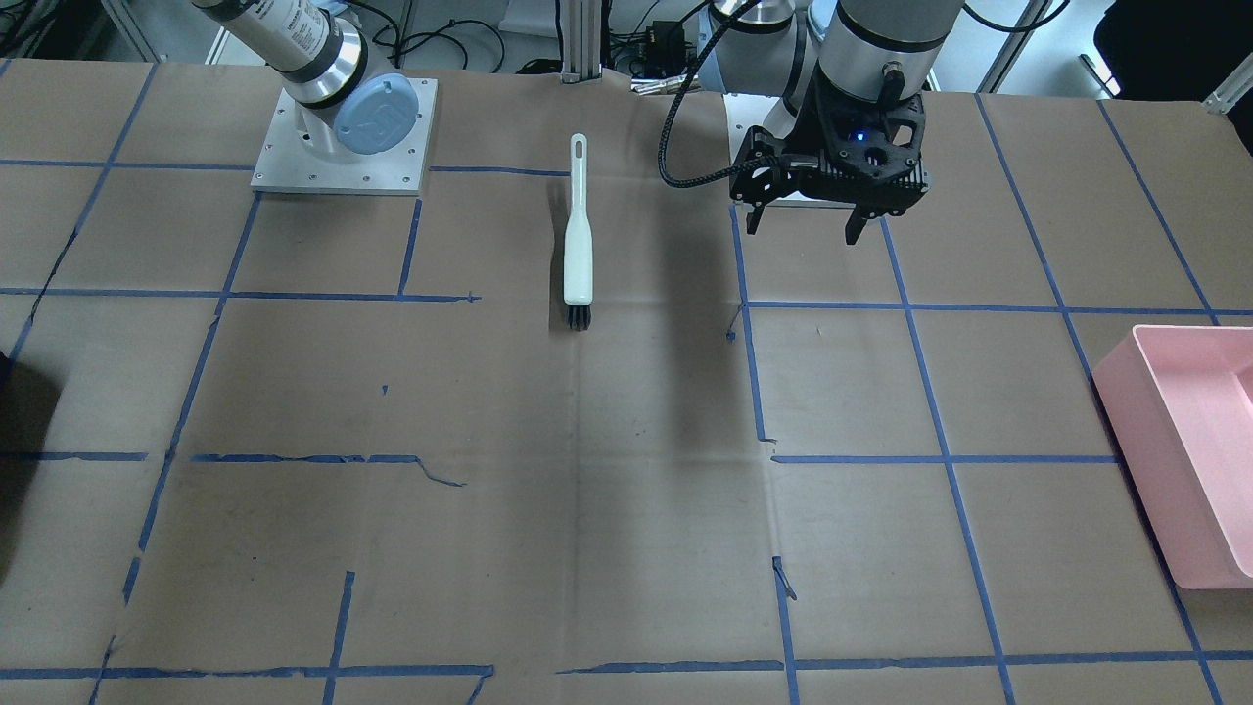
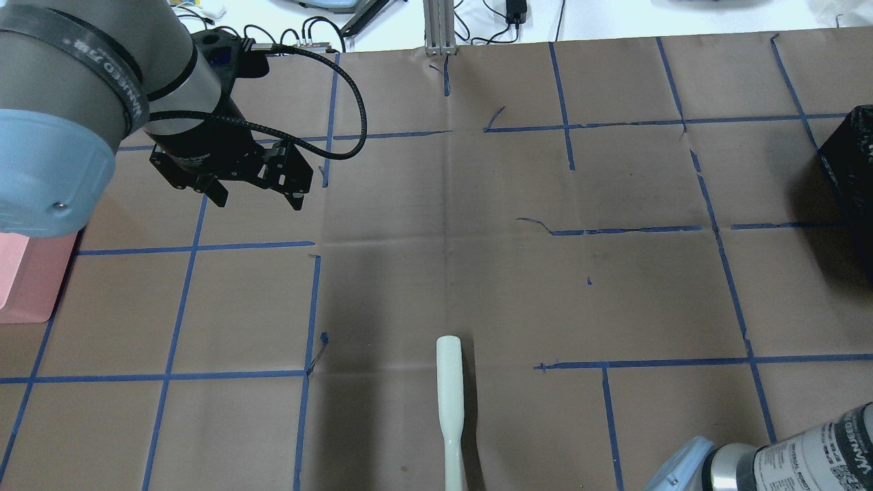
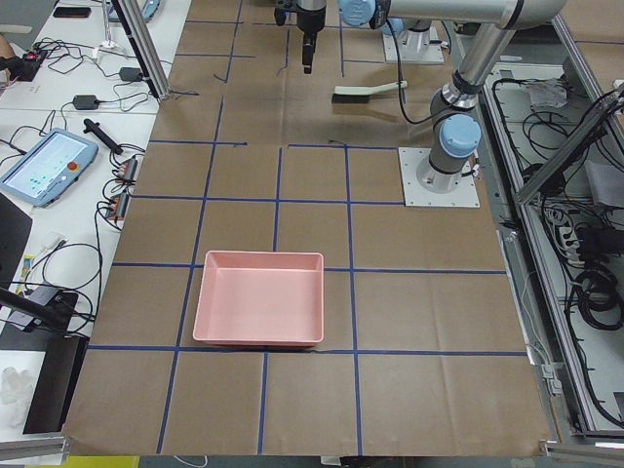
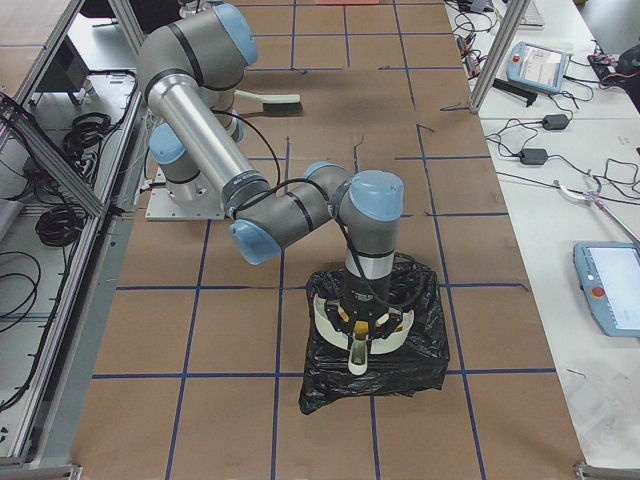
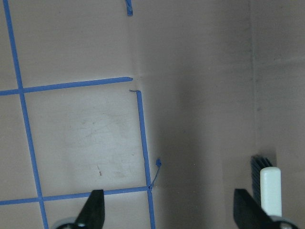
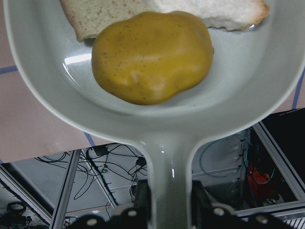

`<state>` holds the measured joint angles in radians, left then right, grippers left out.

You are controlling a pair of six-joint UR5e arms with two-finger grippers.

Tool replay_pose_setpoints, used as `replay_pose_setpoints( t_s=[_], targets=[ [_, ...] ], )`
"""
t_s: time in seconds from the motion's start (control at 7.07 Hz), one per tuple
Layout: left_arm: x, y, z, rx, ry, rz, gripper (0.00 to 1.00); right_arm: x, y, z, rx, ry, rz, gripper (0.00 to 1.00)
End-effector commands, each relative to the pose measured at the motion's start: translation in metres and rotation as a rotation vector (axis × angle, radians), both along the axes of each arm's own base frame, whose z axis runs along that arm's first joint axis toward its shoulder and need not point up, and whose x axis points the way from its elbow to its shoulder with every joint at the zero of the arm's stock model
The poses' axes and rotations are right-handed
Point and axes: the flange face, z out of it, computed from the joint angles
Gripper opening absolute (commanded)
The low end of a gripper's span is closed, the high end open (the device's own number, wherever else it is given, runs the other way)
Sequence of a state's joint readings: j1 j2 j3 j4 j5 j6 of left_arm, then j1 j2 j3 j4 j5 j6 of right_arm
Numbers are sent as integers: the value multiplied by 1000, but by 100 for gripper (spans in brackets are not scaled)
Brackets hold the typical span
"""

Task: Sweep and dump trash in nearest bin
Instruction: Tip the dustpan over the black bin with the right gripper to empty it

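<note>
The right gripper (image 6: 169, 196), clamped on a white plastic dustpan (image 6: 52, 90), is holding it above the black bag-lined bin (image 4: 415, 368), apparently ready for tipping. A yellow potato-like lump (image 6: 152, 57) and two torn bread pieces (image 6: 93, 16) are lying inside the pan. The left gripper (image 1: 803, 233), jaws apart, is hovering near the idle white-handled brush (image 1: 579, 245).
</note>
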<state>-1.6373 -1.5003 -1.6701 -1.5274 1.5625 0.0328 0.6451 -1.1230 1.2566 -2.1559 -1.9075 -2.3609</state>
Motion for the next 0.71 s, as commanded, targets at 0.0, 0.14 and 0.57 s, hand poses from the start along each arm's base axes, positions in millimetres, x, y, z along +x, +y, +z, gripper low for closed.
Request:
replay_pose_setpoints(
  t_s=[0.0,0.14,0.57],
  targets=[
    [1,1,-3,1,2,9,99,-1,-2,11,-8,95,2,0],
    [1,2,-4,4,2,7,99,-1,-2,11,-8,95,3,0],
    [3,0,-4,-1,1,13,99,-1,-1,15,5,103,27,0]
  ],
)
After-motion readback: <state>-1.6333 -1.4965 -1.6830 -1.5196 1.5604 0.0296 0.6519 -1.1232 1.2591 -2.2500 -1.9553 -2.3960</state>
